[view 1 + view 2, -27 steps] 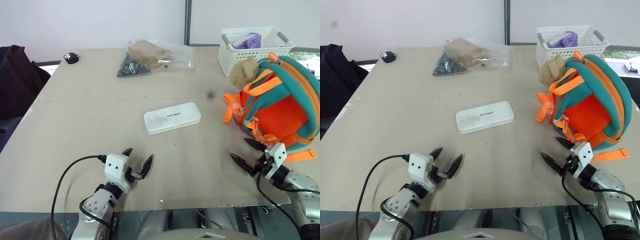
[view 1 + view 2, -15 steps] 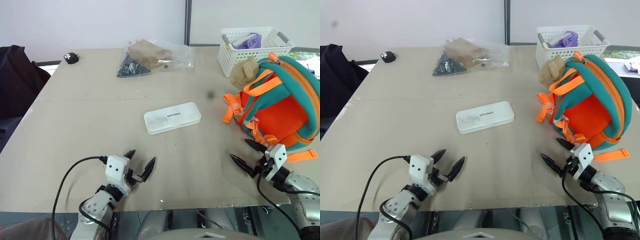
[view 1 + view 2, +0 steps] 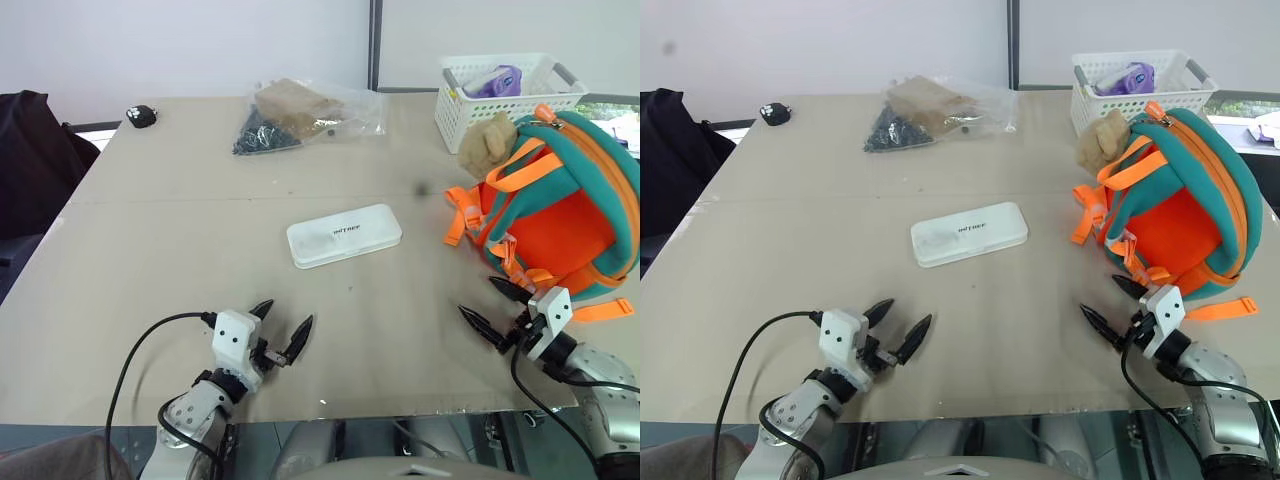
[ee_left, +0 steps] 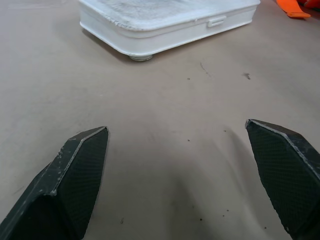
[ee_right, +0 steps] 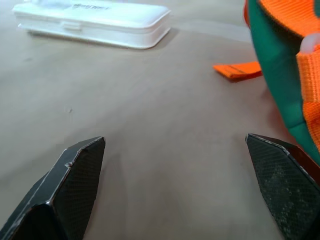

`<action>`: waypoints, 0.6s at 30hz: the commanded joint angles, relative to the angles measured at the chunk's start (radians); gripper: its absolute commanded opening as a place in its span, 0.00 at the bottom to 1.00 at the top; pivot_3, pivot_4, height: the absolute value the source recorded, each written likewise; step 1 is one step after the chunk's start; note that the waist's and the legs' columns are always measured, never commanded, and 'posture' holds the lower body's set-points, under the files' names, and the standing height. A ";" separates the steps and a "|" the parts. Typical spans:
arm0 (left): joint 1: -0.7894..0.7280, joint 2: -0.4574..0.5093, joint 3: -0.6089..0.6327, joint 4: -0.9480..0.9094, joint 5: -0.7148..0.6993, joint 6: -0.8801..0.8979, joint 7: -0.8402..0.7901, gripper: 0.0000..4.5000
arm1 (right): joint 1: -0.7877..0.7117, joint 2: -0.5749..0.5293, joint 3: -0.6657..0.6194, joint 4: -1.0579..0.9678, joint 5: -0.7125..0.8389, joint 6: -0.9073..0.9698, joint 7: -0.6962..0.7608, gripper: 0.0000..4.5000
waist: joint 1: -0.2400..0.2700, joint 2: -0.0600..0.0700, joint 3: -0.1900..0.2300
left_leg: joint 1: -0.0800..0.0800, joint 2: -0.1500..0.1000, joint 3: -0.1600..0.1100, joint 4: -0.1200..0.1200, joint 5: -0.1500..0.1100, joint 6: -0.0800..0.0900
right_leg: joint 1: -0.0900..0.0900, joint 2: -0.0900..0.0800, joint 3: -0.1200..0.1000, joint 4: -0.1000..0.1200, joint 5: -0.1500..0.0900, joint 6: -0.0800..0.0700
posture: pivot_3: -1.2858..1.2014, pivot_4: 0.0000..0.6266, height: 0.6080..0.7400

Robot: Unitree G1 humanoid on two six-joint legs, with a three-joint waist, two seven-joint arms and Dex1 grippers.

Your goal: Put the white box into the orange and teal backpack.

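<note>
The left gripper [image 3: 281, 331] is held low over the near edge of the table [image 3: 180, 230], its two black fingers spread wide with nothing between them. Ahead of it and slightly toward the robot's right, well apart, the white box [image 3: 344, 235] is found lying flat near the middle of the table, touched by neither gripper. Its long axis is set roughly across the robot's view, with the right end turned a little farther away, so one long side is presented to the left gripper, as the left wrist view confirms. The right gripper [image 3: 496, 309] is likewise fully open and empty, positioned at the near right and aimed inward toward the box; just beside it the backpack [image 3: 565, 200] is seen, lying on its side at the right of the table. The box is judged to be reachable by either arm, the left being slightly more squarely lined up with its long side, while the right stands closer to the backpack. Whether the backpack's zipper is open cannot be told from these views.
</note>
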 commanded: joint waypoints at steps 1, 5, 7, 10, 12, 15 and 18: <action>-0.069 -0.025 0.135 -0.050 -0.182 0.108 0.086 1.00 | -0.111 0.069 0.039 -0.147 0.004 0.201 -0.195 0.99 | 0.002 0.001 0.001 | 0.000 0.000 0.000 0.000 0.001 -0.001 | -0.001 0.000 0.000 0.001 0.000 0.000 | 0.52 0.24 1.00; -0.202 -0.026 0.286 -0.042 -0.397 0.249 0.202 1.00 | -0.251 0.143 0.100 -0.157 -0.070 0.348 -0.349 0.99 | 0.006 0.000 0.001 | -0.001 0.000 -0.003 0.000 0.002 -0.004 | -0.002 0.000 -0.003 0.003 0.000 0.000 | 0.52 0.24 1.00; -0.255 -0.014 0.345 -0.015 -0.530 0.339 0.249 1.00 | -0.308 0.184 0.100 -0.122 -0.091 0.373 -0.417 0.99 | 0.009 0.000 0.001 | -0.002 -0.001 -0.004 0.001 0.002 -0.004 | -0.002 0.000 -0.004 0.002 0.000 0.000 | 0.52 0.24 1.00; -0.371 0.042 0.413 0.089 -0.793 0.523 0.317 1.00 | -0.417 0.265 0.088 -0.039 -0.091 0.405 -0.505 0.99 | 0.008 0.000 0.001 | -0.003 -0.002 -0.005 0.001 0.002 -0.004 | -0.003 0.000 -0.004 0.001 0.000 0.000 | 0.52 0.24 1.00; -0.442 0.129 0.376 0.179 -0.745 0.617 0.318 1.00 | -0.480 0.281 0.112 0.039 -0.180 0.373 -0.578 0.99 | 0.005 -0.001 0.001 | -0.003 -0.002 -0.005 0.001 0.003 -0.004 | -0.003 0.000 -0.008 0.001 0.000 0.000 | 0.52 0.24 1.00; -0.533 0.179 0.363 0.274 -0.769 0.706 0.330 1.00 | -0.539 0.285 0.147 0.140 -0.286 0.314 -0.653 0.88 | 0.001 0.000 0.001 | -0.002 -0.004 -0.006 0.001 0.003 -0.005 | -0.003 0.003 -0.010 0.003 0.000 0.000 | 0.52 0.24 1.00; -0.603 0.234 0.324 0.343 -0.735 0.780 0.291 1.00 | -0.592 0.277 0.195 0.236 -0.366 0.225 -0.659 0.63 | -0.004 -0.001 0.001 | -0.002 -0.004 -0.006 0.001 0.003 -0.005 | -0.003 0.004 -0.010 0.002 0.000 0.000 | 0.52 0.24 1.00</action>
